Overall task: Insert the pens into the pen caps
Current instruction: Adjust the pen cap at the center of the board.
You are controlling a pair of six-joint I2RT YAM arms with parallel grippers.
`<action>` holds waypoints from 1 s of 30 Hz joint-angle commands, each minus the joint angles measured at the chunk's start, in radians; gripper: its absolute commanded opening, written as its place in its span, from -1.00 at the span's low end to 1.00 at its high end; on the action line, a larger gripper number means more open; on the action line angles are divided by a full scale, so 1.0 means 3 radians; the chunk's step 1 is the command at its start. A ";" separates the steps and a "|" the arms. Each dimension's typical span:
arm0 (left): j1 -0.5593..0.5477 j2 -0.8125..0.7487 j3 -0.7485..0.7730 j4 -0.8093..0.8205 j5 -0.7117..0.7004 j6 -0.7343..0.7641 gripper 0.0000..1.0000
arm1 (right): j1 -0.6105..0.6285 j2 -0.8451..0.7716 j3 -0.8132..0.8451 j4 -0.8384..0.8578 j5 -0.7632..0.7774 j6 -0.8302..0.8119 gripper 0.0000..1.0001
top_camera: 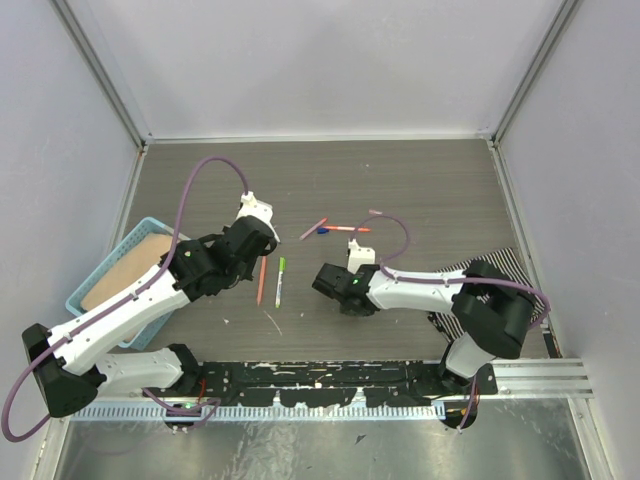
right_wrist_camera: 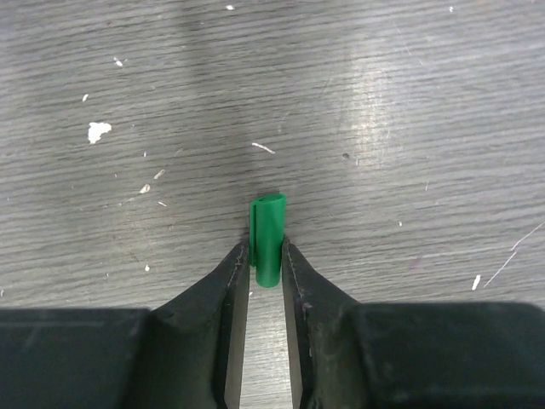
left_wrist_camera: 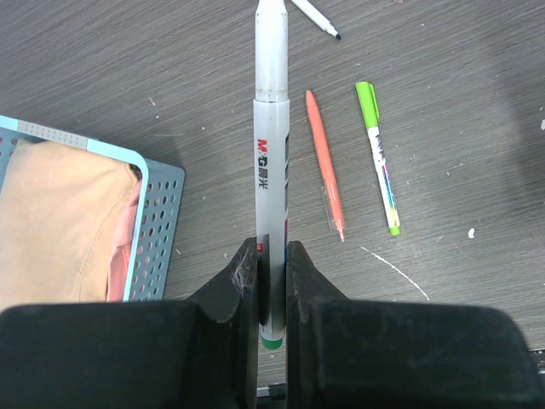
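Counter: grey wood-grain surface, matte, with white flecks and fine scratches. Left end effector is clamped on white pen near its green butt end. The pen has a smooth round barrel with a printed logo and a narrower uncapped front section. Its long axis is in line with the end effector, nib end pointing up the wrist cam's view, held over the counter. Right end effector is part open around green cap, not yet closed on it. The cap is a short glossy plastic tube with a clip ridge down one side, axis along the end effector. Can't tell if it's lifted or resting on the counter. Lying flat right of the held pen: slim tapered orange pen and white-barrelled green-capped pen, roughly parallel. Left of it: blue perforated plastic basket holding tan cloth.
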 commanded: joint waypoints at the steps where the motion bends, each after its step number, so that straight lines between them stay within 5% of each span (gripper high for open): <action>1: 0.0019 -0.0006 0.0051 -0.0005 -0.0044 -0.0004 -1.00 | 0.0015 -0.0067 -0.0128 0.0184 -0.0038 -0.0526 -0.47; 7: 0.0017 0.0013 0.0056 -0.0013 -0.0076 0.0005 -1.00 | 0.0017 -0.0300 -0.0238 0.0352 -0.0091 -0.1024 -0.45; 16: 0.0019 0.0024 0.0052 0.0001 -0.0072 0.0001 -1.00 | 0.0005 -0.0536 -0.0113 0.0250 -0.0048 -0.1132 -0.01; 23: 0.0038 0.0007 0.0051 0.0002 -0.0028 -0.0018 -1.00 | -0.0114 -0.0708 -0.0070 0.0317 -0.0180 -0.1151 0.03; 30: 0.0382 -0.0080 -0.0024 0.0084 0.0503 0.0018 -1.00 | -0.0586 -0.0803 -0.0206 0.0339 -0.0670 -0.0958 0.03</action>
